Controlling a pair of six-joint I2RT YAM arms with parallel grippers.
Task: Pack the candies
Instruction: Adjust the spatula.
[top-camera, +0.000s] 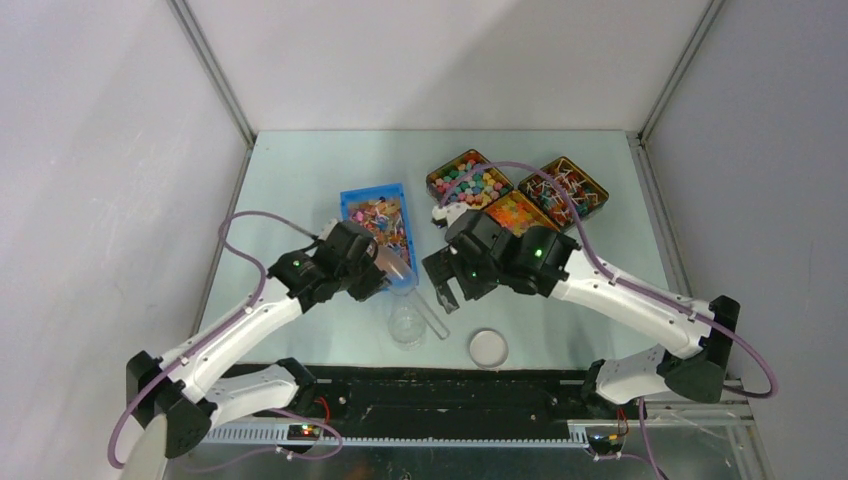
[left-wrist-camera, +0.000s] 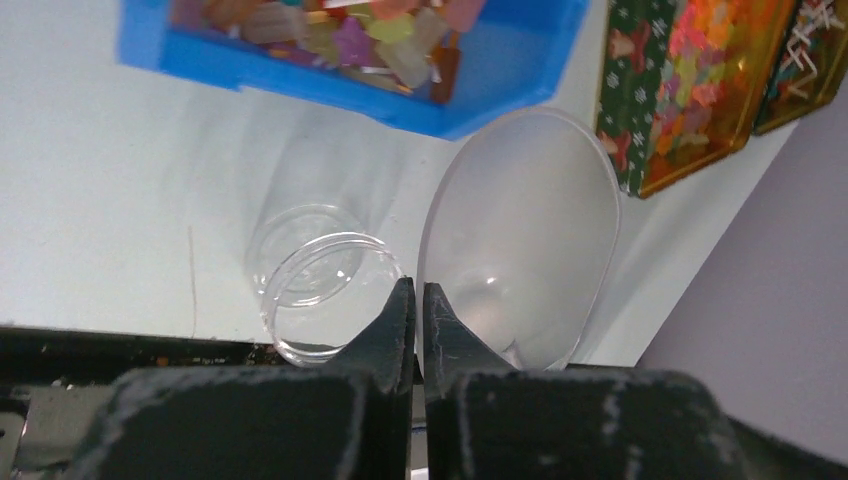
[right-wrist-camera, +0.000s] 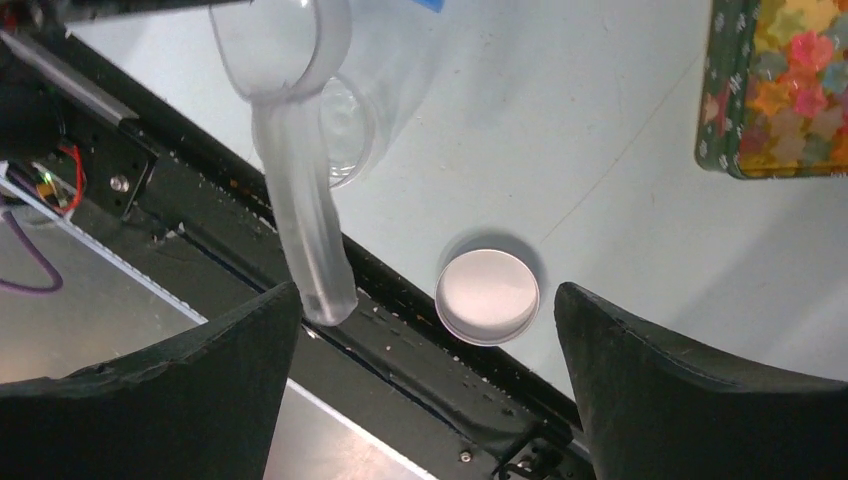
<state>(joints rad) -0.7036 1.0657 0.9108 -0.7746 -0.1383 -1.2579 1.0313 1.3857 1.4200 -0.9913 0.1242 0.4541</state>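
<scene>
The candies (top-camera: 378, 218) are small unwrapped sweets of mixed shapes in many colours, and they fill a blue tray (top-camera: 352, 196); the tray also shows in the left wrist view (left-wrist-camera: 500, 80). My left gripper (top-camera: 385, 275) (left-wrist-camera: 418, 290) is shut on the rim of an empty clear plastic scoop (top-camera: 402, 266) (left-wrist-camera: 520, 230). It holds the scoop just in front of the tray. The scoop's handle (right-wrist-camera: 305, 230) points toward my right gripper (top-camera: 445, 290) (right-wrist-camera: 425, 290). That gripper is open and empty, and the handle's end is close to its left finger. A clear empty jar (top-camera: 408, 325) (left-wrist-camera: 320, 290) stands below the scoop.
The jar's white lid (top-camera: 488, 347) (right-wrist-camera: 487, 296) lies near the table's front edge. At the back right are three tins: mixed sweets (top-camera: 470, 180), orange star sweets (top-camera: 515, 210) (right-wrist-camera: 780, 90) and lollipops (top-camera: 565, 190). A black rail (top-camera: 450, 385) runs along the near edge.
</scene>
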